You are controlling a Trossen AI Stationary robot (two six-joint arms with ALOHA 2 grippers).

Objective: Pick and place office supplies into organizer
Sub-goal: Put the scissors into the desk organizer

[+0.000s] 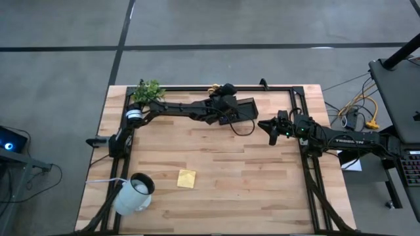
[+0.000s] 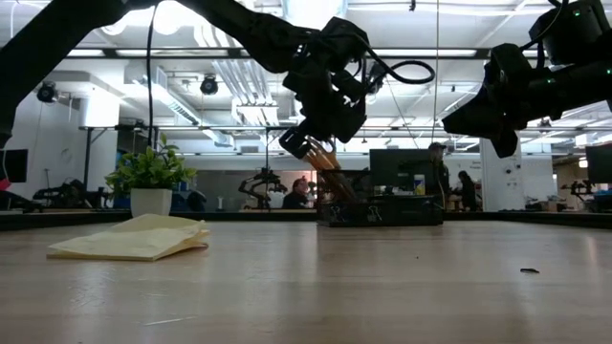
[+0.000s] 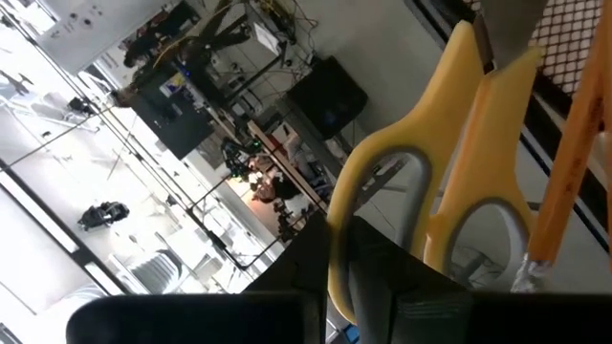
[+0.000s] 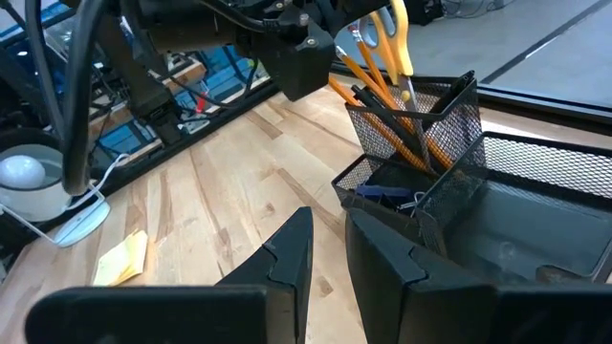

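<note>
The black mesh organizer (image 1: 246,108) (image 4: 459,124) stands near the table's far edge. Its cup holds orange pencils (image 4: 382,105), dark pens and the yellow-handled scissors (image 4: 392,33), blades down. My left gripper (image 1: 222,92) (image 3: 337,239) hovers over the cup, shut on the scissors' handle. My right gripper (image 1: 270,131) (image 4: 328,225) hangs just right of the organizer, open by a narrow gap and touching nothing. The yellow sticky-note pad (image 1: 186,178) (image 2: 134,239) lies flat on the table's near middle. My left gripper pinches one yellow finger loop (image 3: 337,287) of the scissors' handle between its two fingers. It comes in slanting from above and from the table's left. The scissors stand nearly upright, handles up, with their blades down inside the mesh cup (image 3: 574,38) beside an orange pencil (image 3: 564,182).
A white desk lamp stands at the near left corner, and a small green plant (image 1: 147,92) stands at the far left. A tiny dark bit (image 2: 529,270) lies on the wood. A black frame rail (image 1: 305,164) borders the table. Bare wood spreads around the pad.
</note>
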